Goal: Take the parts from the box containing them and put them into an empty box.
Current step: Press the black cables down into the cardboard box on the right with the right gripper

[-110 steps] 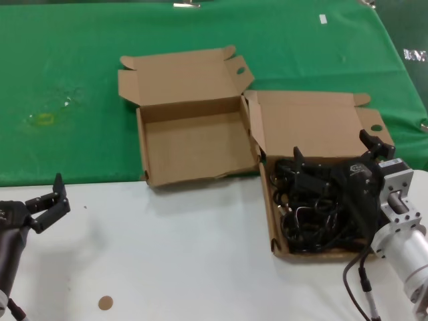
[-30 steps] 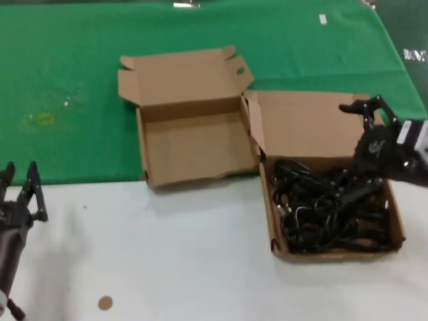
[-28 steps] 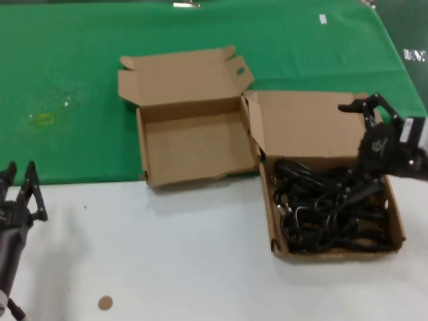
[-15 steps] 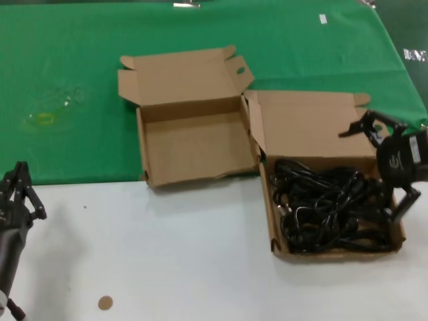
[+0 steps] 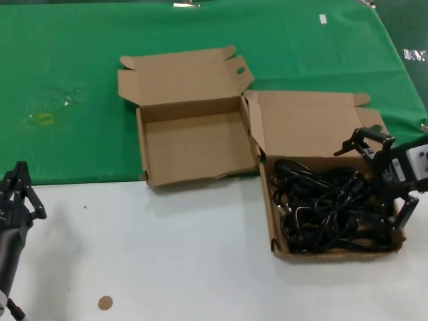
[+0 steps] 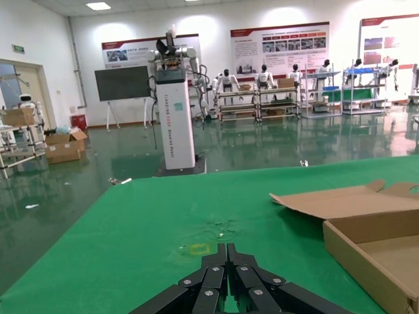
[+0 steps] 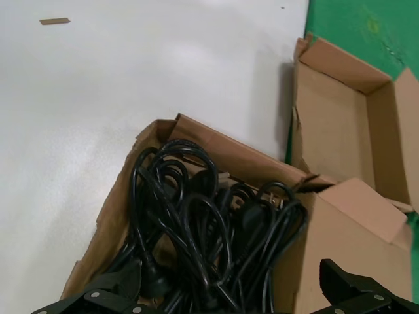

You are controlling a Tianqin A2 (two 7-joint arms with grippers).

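The parts [image 5: 328,204], a tangle of black power cables, lie in the box containing them [image 5: 334,254] at the right, with its lid [image 5: 307,124] folded back. My right gripper [image 5: 372,187] hangs open over that box's right end, jaws wide, holding nothing. In the right wrist view the cables [image 7: 203,222] lie just beyond my open right gripper [image 7: 229,278]. The empty box [image 5: 194,144] stands to the left of the full one and also shows in the right wrist view [image 7: 334,124]. My left gripper [image 5: 19,194] is shut and parked at the table's left edge; the left wrist view shows it [image 6: 227,254] closed.
The boxes straddle the border of the green cloth [image 5: 73,80] and the white table [image 5: 187,254]. A small brown disc [image 5: 105,303] lies near the front left. The empty box's corner [image 6: 373,242] shows in the left wrist view.
My right gripper was above the cable box without a cable, swung to its right end and sank a little, still open. My left gripper closed and stayed at the left.
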